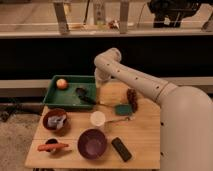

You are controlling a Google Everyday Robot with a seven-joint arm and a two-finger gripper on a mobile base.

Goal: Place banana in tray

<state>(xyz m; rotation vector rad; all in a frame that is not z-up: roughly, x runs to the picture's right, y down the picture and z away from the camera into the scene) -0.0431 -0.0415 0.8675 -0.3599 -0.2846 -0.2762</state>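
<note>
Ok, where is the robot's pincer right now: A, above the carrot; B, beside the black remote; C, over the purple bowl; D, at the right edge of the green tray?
D: the pincer is high up at the right edge of the green tray, well away from the purple bowl, the black remote and the carrot.
</note>
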